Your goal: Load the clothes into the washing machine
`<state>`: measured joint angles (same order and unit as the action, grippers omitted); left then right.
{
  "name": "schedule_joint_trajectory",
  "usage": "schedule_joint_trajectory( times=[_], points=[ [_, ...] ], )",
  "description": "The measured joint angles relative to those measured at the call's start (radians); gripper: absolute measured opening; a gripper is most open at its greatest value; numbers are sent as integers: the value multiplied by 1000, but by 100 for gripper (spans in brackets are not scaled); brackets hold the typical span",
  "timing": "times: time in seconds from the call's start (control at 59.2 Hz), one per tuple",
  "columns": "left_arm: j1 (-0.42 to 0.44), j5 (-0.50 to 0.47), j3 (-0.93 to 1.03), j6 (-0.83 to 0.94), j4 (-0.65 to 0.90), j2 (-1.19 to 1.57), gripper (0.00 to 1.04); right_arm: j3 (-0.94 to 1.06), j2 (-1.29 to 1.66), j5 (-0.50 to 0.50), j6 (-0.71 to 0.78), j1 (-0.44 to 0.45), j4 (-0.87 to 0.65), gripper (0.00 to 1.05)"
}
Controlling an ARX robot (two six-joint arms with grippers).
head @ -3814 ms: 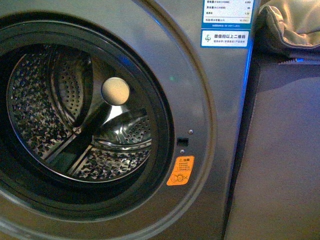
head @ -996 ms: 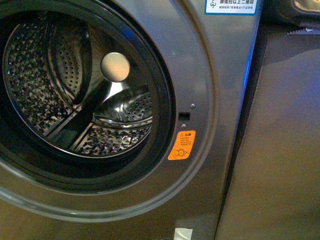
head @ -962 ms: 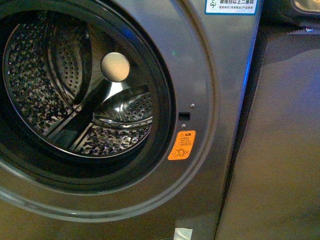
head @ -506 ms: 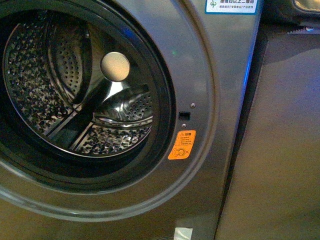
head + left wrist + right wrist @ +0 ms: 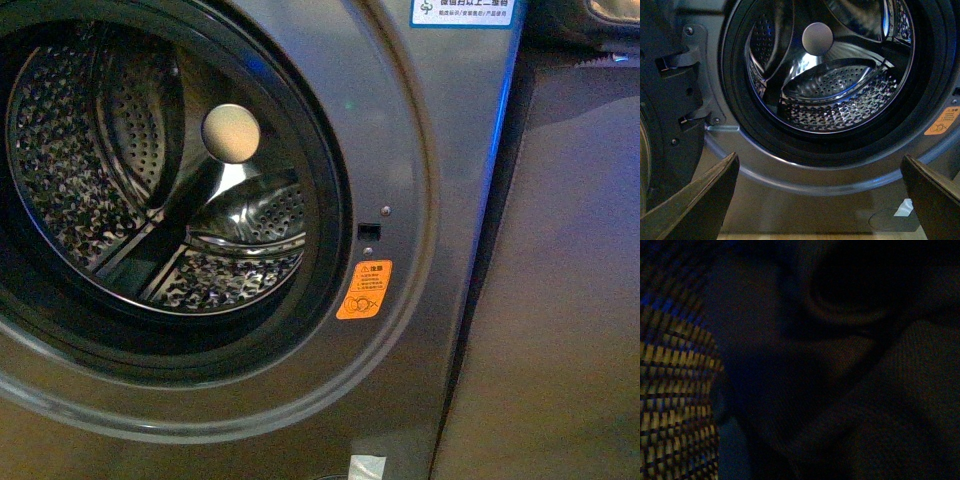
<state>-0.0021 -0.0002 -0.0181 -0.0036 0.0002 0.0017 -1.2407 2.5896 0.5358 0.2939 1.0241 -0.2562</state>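
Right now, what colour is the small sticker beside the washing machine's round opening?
The sticker is orange with dark print, clearest in the front view.

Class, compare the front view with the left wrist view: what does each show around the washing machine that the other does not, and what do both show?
Front only: the blue-white label at the top and the plain grey-brown flat panel beside the grey front-loading washing machine. Left wrist only: the grey metal door hinge and the open left gripper. Both: the empty perforated steel drum and the orange warning sticker.
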Motion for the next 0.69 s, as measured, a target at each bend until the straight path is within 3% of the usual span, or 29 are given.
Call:
schedule_joint_trajectory(
  times=[0.388, 0.692],
  points=[
    [0, 0, 0, 0, 0, 0, 98, 235, -636, 306, -24, 50, 76, 14],
    [0, 0, 0, 0, 0, 0, 98, 137, -1048, 487, -181, 48, 113, 14]
  ],
)
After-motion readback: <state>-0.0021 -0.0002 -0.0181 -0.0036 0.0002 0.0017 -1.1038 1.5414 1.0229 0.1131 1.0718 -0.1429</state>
